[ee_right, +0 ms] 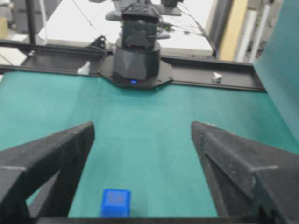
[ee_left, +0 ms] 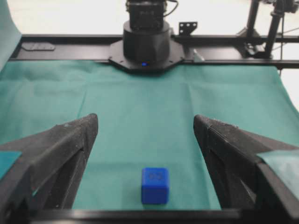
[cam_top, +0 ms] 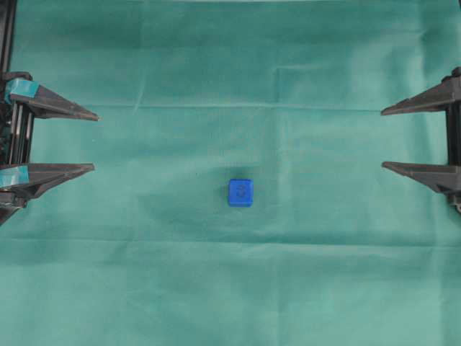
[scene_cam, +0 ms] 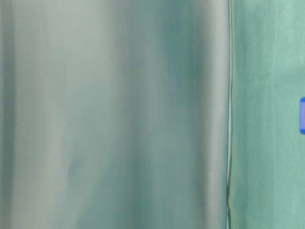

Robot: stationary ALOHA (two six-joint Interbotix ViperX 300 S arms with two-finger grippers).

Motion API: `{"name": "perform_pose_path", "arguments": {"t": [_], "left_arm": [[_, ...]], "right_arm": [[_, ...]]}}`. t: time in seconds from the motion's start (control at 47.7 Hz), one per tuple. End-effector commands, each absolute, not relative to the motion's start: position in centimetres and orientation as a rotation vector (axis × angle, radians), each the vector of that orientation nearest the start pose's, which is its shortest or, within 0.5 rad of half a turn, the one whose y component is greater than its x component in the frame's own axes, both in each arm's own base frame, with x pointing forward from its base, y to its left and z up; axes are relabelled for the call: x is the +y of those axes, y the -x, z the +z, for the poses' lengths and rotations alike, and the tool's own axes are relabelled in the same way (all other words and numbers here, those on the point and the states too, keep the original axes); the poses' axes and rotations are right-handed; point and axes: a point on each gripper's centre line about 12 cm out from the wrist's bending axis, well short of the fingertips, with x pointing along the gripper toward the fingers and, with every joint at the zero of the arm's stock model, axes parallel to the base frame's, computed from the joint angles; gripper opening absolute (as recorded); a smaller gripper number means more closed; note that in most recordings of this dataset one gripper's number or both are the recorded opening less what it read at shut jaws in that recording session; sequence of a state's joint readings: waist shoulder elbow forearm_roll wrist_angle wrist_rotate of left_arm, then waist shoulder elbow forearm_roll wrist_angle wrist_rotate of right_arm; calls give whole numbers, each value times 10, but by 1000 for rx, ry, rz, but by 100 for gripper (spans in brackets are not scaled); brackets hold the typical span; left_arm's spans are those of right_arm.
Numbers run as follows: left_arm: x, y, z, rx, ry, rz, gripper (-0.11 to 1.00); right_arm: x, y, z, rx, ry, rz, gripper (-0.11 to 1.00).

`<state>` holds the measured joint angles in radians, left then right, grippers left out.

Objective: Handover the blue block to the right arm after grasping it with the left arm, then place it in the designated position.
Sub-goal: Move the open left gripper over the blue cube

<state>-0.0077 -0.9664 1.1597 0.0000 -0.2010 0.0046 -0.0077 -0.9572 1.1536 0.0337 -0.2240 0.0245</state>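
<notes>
Green cloth [cam_top: 302, 65] covers the table. The block [cam_top: 240, 192] lies just below frame centre, roughly midway between the left gripper [cam_top: 95, 141] and right gripper [cam_top: 382, 138], both spread wide and empty; possibly nearer the right.

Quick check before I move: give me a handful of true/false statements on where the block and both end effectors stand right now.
1. The blue block lies on the green cloth, held by neither arm. True.
2. The left end effector is shut. False: its teal-taped fingers stand wide apart.
3. The right end effector is open with nothing between its fingers. True.
4. The block sits up against the right end effector. False: it lies near the middle of the cloth, clear of both.
5. In the left wrist view the block shows ahead, between the two fingers. True.
</notes>
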Motion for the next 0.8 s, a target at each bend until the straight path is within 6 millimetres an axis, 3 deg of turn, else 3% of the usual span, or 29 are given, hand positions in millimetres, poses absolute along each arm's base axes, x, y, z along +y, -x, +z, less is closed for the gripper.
{"name": "perform_pose_path", "arguments": {"t": [0.0,0.398,0.776], "left_arm": [[-2,-202,300,-31,-4,-9,99],[-2,-212,299,-23,-4,-9,99],[-2,-251,305,20,-6,-9,99]], "right_arm": [[-3,-204,303,-49,-59,-18,95],[-3,-206,301,-42,-53,-17,95],[-3,-207,303,-49,-50,-17,95]]}}
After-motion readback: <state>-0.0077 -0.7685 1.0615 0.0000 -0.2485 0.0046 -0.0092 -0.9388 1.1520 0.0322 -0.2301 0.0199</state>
